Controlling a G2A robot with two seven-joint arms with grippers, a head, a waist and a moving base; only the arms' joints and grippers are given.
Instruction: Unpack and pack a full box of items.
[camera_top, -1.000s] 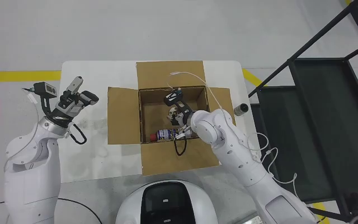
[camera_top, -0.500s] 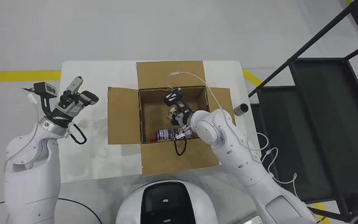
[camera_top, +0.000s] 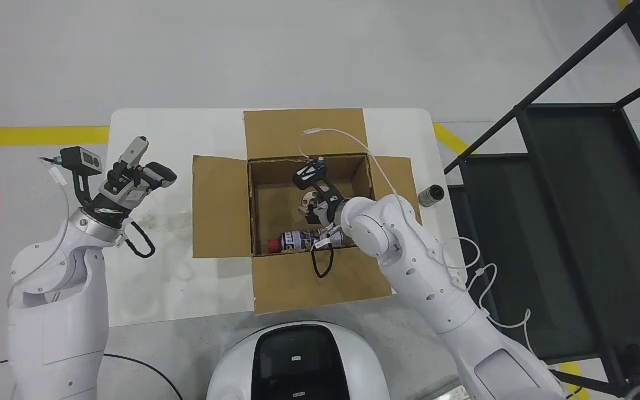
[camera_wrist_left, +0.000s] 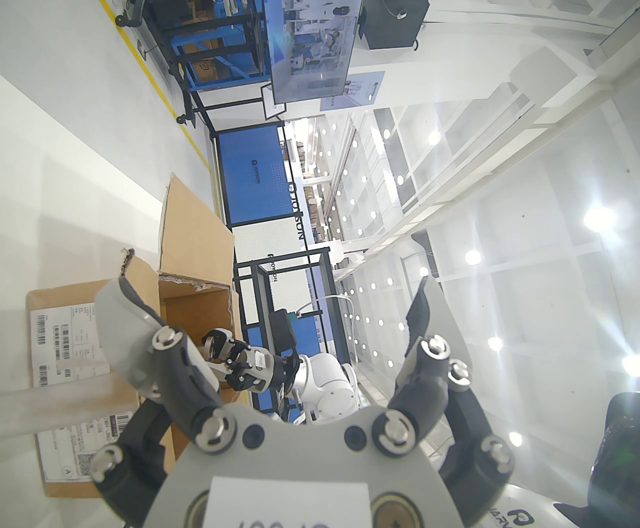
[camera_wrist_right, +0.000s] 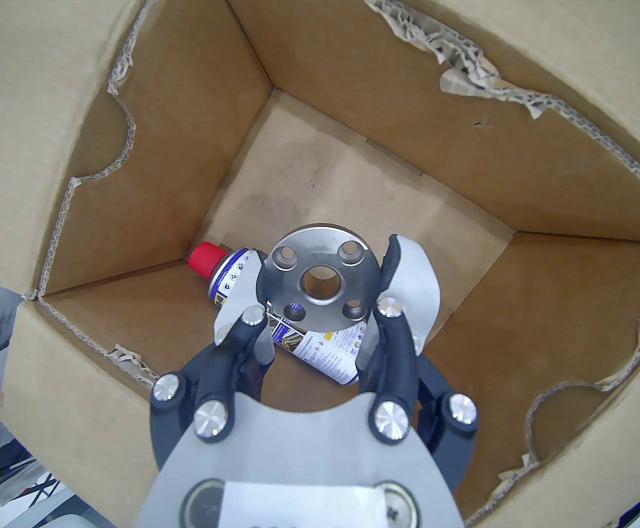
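An open cardboard box (camera_top: 221, 206) stands mid-table with its flaps spread. My right gripper (camera_wrist_right: 320, 282) hangs inside the box (camera_wrist_right: 450, 165), shut on a round metal flange (camera_wrist_right: 318, 285) with a centre hole and several bolt holes. Under the flange, a spray can (camera_wrist_right: 305, 340) with a red cap (camera_wrist_right: 205, 255) lies on the box floor; from above the can (camera_top: 297, 240) rests against the near wall. My left gripper (camera_top: 145, 178) is raised over the table left of the box, open and holding nothing, its fingers (camera_wrist_left: 125, 320) wide apart.
The white table (camera_top: 170, 270) has bare room left of the box. A small dark cylinder (camera_top: 433, 194) sits at the table's right edge. A black metal rack (camera_top: 560, 200) stands to the right, off the table. A white cable (camera_top: 345, 138) arcs over the far flap.
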